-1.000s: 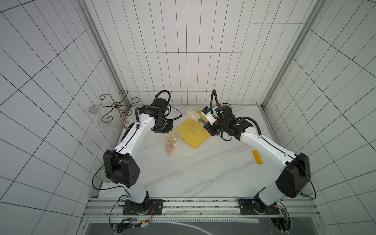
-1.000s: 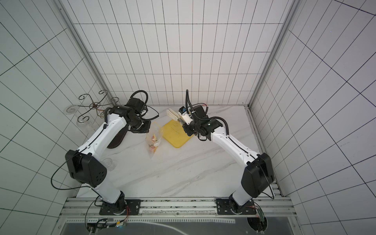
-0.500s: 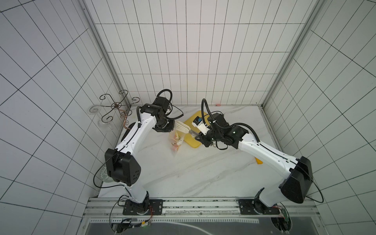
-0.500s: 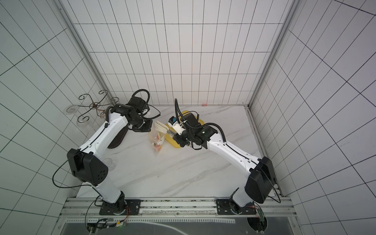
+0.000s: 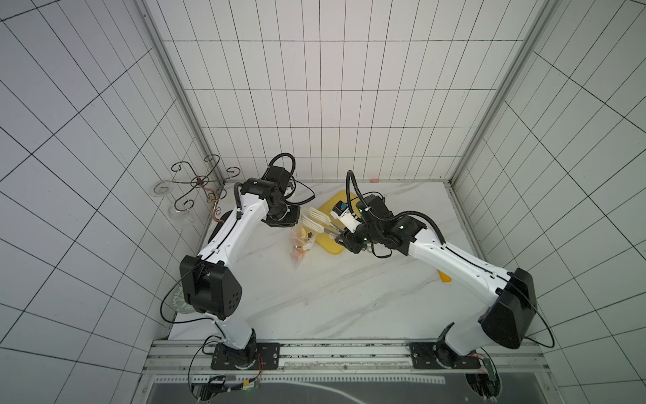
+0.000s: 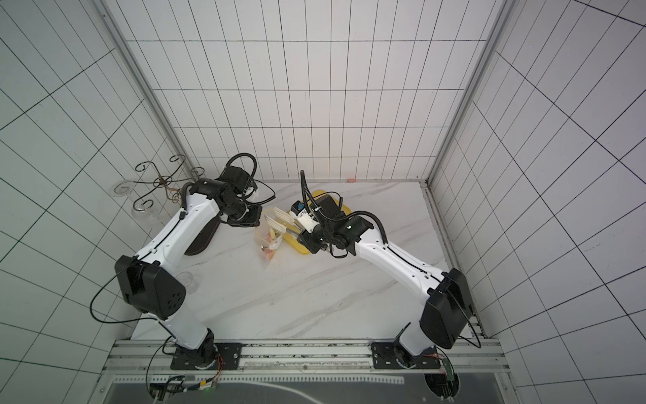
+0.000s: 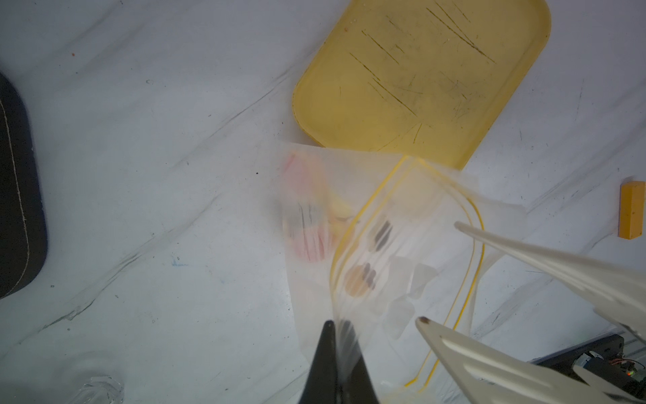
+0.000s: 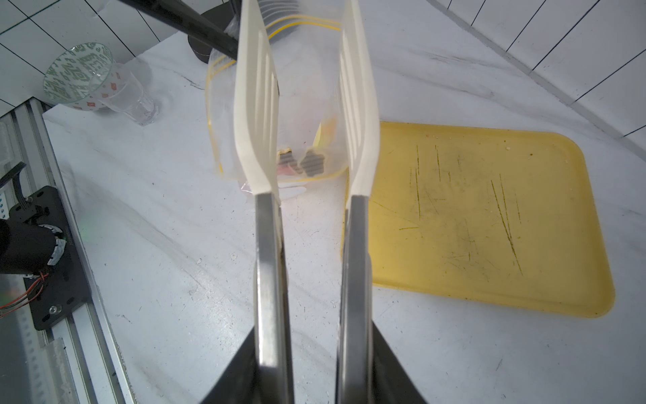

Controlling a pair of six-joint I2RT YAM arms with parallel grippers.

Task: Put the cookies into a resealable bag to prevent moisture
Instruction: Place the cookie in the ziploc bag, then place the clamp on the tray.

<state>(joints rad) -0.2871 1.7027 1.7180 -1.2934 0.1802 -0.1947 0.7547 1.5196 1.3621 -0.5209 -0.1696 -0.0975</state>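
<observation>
In both top views the resealable bag [image 5: 300, 245] hangs just left of the yellow tray [image 5: 331, 246], towards the far side of the counter [image 5: 349, 297]. The left gripper [image 5: 292, 228] sits at the bag's upper edge and lifts it, so the pouch hangs mouth-up rather than lying flat. From the right, the right gripper [image 5: 341, 238] is clamped on a pair of tongs [image 5: 316, 220]. Their white blades reach over the bag's mouth.

In the left wrist view, the left gripper [image 7: 337, 328] is pinched tight on one lip of the bag [image 7: 402, 217]. That pull is likely why the yellow zip line bows into an open loop. The cookies [image 7: 356, 280] show through the blurred plastic, pink ones and a tan-and-dark one, low in the pouch. The tongs [image 7: 524, 255] hang at the opening with nothing between the blades. The tray [image 7: 419, 70] beyond is bare.

In the right wrist view, the right gripper [image 8: 311, 356] squeezes the steel arms of the tongs [image 8: 255, 105] from outside. The blades stand parted on either side of the bag [image 8: 307, 70]. Cookies [image 8: 311, 162] rest at its bottom. The tray [image 8: 489, 217], just right of the bag, holds only scratches. A glass [image 8: 98, 80] stands well apart at the near left.

With the tray empty, filling looks done. The zip is open and has yet to be pressed shut.
</observation>
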